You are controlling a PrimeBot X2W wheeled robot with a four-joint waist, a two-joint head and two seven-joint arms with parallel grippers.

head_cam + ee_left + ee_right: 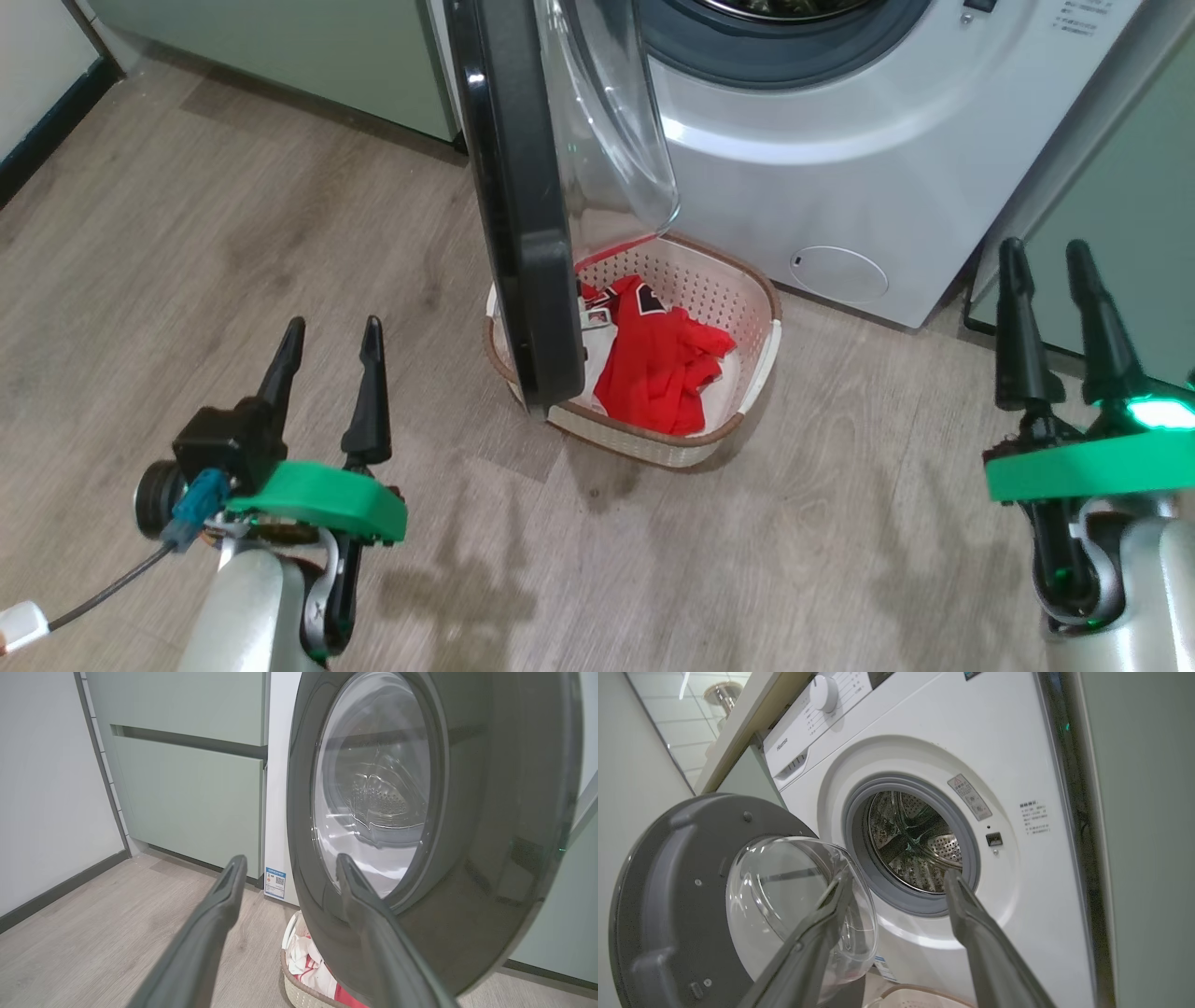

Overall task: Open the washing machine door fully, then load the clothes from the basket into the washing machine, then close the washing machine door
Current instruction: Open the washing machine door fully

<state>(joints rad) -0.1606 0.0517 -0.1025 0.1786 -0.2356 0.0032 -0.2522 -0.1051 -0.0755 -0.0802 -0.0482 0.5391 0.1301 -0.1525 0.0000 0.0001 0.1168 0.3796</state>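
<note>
Item: washing machine door (523, 215) standing partly open above the basket (747, 280), both grippers empty.
Detail: the left gripper (335, 323) and right gripper (1045, 246) hung over the wood-look floor (233, 233), fingers spread wide, holding nothing and well apart from the load. The red and white clothes (658, 364) lay heaped in the basket, which sat on the floor just before the washing machine (840, 159), under the door's lower edge. The drum mouth (915, 840) was open. Hazards, as judged: the door was likely short of fully open, so an arm reaching for the jersey could knock its black rim or glass bowl. Whether the door would clear the basket rim could not be told.
</note>
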